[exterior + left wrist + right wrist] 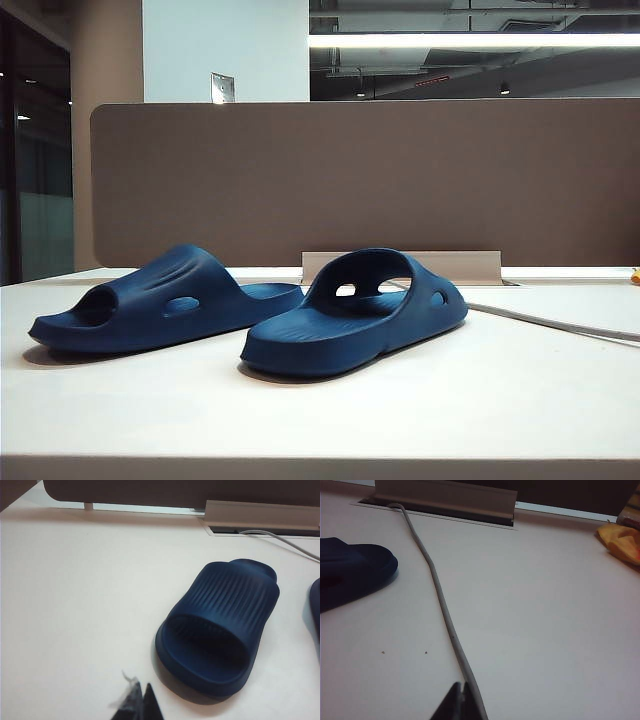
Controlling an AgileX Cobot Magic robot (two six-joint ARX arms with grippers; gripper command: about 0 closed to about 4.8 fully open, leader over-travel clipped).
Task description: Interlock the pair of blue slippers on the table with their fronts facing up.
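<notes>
Two dark navy-blue slippers lie soles down on the white table (520,400). The left slipper (165,300) and the right slipper (355,315) lie side by side, apart. The left wrist view shows the left slipper (217,630) with its ridged strap, and an edge of the other slipper (315,605). My left gripper (141,692) is shut and empty, hanging back from the slipper over bare table. The right wrist view shows one end of the right slipper (350,572). My right gripper (462,687) is shut and empty beside a grey cable. Neither gripper shows in the exterior view.
A grey cable (442,605) runs across the table from a metal cable tray (400,265) at the back. A brown partition panel (380,175) stands behind the table. A yellow-orange object (620,540) lies at the far right.
</notes>
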